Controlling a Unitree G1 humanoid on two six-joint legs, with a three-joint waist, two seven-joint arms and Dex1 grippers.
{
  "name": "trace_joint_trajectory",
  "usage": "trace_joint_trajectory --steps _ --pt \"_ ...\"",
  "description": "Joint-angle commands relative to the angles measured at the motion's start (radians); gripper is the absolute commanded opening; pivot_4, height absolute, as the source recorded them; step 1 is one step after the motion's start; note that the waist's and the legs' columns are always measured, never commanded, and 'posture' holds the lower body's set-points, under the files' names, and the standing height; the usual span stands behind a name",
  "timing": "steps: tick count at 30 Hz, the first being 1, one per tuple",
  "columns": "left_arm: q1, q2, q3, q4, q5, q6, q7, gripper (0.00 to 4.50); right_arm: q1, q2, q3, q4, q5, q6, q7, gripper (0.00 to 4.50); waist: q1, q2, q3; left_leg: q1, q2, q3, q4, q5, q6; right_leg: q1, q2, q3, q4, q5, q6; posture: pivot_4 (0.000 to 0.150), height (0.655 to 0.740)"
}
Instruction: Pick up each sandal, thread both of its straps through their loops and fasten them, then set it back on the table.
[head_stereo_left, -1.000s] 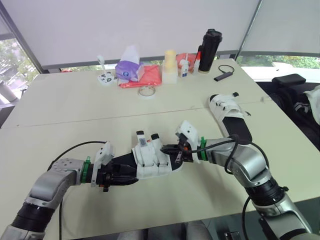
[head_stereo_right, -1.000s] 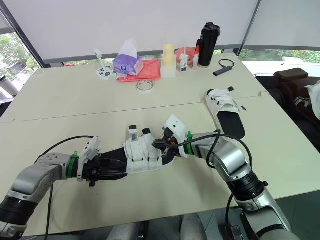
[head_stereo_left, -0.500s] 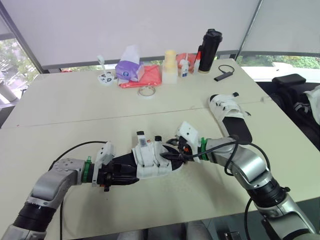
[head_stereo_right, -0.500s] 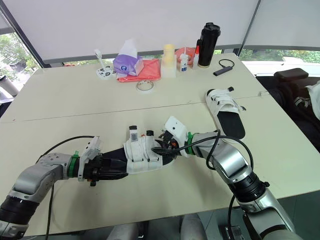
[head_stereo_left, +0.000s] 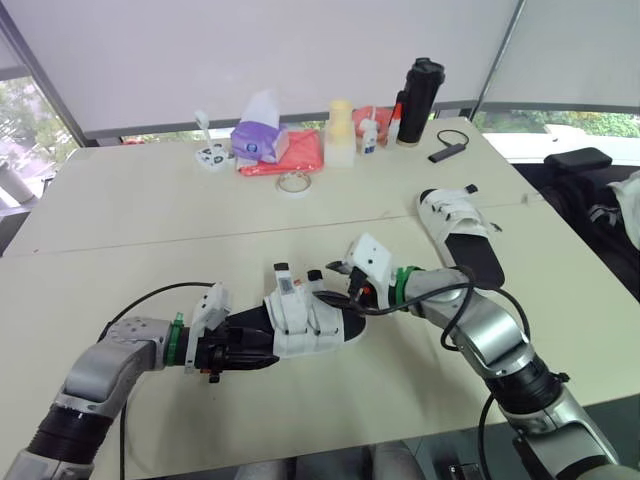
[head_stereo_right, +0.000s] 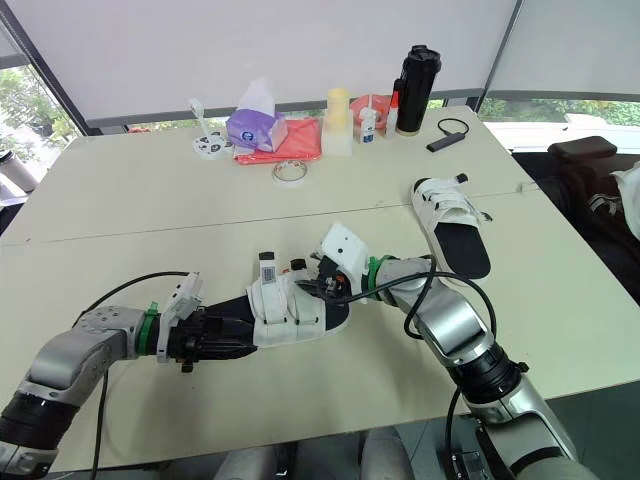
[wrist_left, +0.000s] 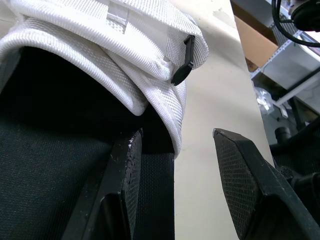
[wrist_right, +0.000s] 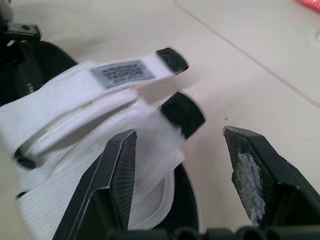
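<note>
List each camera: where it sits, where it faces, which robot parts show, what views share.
Left eye view: head, facing forward and down at the table; both arms, left gripper, right gripper.
Right eye view: beside it, same scene and arms.
Left wrist view: left wrist, along its open fingers at the near sandal.
Right wrist view: right wrist, along its open fingers at the strap ends.
Shared: all four show the near sandal.

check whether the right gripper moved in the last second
Yes: the right gripper has shifted away from the robot, toward the tape roll.
</note>
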Motion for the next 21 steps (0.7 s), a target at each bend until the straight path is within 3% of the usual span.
trace_joint_trajectory --steps 1,12,18,21 --pt "0.022 -0.009 -0.037 0.014 0.019 0.026 0.022 2.28 -0.01 0.006 0.013 0.015 -0.039 -0.049 0.003 2.91 -0.001 0.0 0.0 0.0 0.0 0.0 0.0 0.0 0.0 0.0 0.0 0.0 0.0 0.0 0.0 0.15 0.74" --pt "0.019 -0.029 -0.011 0.006 -0.013 0.051 0.039 2.28 0.011 0.001 0.053 0.039 -0.113 -0.1 0.041 2.91 -0.004 0.0 0.0 0.0 0.0 0.0 0.0 0.0 0.0 0.001 0.0 0.0 0.0 0.0 0.0 0.15 0.74" --pt "0.007 -0.043 0.009 -0.002 -0.048 0.08 0.047 2.28 -0.024 0.005 -0.012 0.01 -0.092 -0.075 0.041 2.91 -0.005 0.0 0.0 0.0 0.0 0.0 0.0 0.0 0.0 0.0 0.001 0.0 0.0 0.0 0.0 0.15 0.74" --pt "-0.009 -0.052 0.026 -0.011 -0.098 0.126 0.044 2.28 -0.047 -0.026 -0.093 -0.114 -0.006 0.028 0.083 2.91 -0.003 0.0 0.001 0.0 0.0 0.0 0.0 0.0 0.0 0.0 0.001 0.0 0.001 0.0 0.0 0.15 0.74"
